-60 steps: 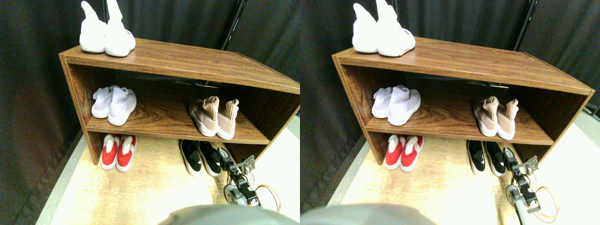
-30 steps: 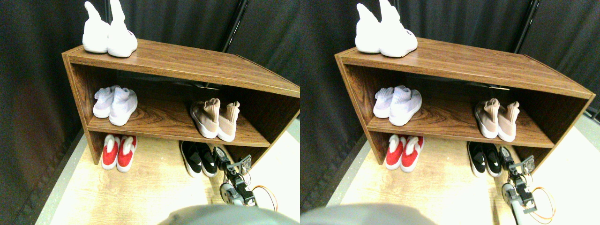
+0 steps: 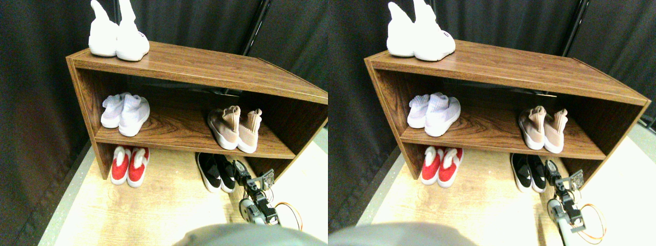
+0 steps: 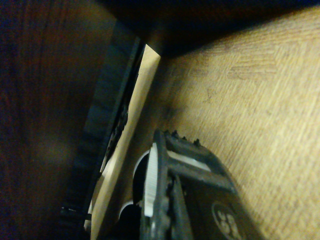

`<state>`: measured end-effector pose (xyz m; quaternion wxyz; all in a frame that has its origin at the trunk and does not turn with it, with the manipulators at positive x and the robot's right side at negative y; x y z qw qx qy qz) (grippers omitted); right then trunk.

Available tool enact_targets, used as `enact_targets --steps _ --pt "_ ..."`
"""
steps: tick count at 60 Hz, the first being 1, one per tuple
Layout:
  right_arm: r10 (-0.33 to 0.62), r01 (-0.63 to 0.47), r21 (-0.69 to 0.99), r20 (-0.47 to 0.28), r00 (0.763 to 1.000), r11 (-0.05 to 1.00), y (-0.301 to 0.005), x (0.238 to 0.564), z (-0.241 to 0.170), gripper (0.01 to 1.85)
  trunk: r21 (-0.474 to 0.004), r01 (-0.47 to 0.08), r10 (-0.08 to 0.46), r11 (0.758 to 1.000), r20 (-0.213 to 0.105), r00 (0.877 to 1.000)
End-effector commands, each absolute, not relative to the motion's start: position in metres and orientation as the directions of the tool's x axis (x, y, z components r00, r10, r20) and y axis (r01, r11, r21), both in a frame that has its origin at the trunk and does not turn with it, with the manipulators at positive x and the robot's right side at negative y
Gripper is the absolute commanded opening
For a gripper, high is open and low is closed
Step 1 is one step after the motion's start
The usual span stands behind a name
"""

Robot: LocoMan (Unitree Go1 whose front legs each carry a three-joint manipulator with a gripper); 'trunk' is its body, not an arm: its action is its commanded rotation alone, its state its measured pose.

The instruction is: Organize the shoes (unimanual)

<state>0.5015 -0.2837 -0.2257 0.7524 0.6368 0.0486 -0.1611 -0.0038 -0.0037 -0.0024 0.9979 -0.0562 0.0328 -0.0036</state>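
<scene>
Nearest, low at the right: right pincer (image 3: 241,169) pressed against the right shoe of the black pair (image 3: 216,172) on the floor (image 3: 169,205) under the shoe rack (image 3: 205,66); open or clenched, cannot tell. Risk of shoving that shoe askew or snagging the rack's right panel. Farther up, beige-tan pair (image 3: 234,128) tidy on the middle shelf, safe unless bumped.

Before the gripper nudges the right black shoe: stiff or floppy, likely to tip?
The black shoe looks like soft knit, so the upper probably gives. Its flat white sole on the floor suggests sliding rather than tipping. The other black shoe appears to touch it, so both may shift.
</scene>
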Motion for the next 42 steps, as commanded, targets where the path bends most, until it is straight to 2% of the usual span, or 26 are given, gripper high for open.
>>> enact_targets --steps 1,13,24,42 --pt "-0.175 0.253 0.958 -0.228 0.958 0.137 -0.283 0.506 -0.218 0.06 -0.126 -0.013 0.002 0.992 -0.090 0.996" --pt "-0.182 0.246 0.957 -0.218 0.959 0.152 -0.281 0.507 -0.215 0.06 -0.126 -0.015 0.005 0.992 -0.086 0.996" --pt "-0.149 0.207 0.959 -0.180 0.972 0.193 -0.292 0.509 -0.212 0.06 -0.123 -0.009 -0.001 0.992 -0.079 0.997" --pt "-0.158 0.151 0.957 -0.114 0.981 0.246 -0.295 0.488 -0.185 0.06 -0.114 0.010 -0.017 0.993 -0.057 0.998"
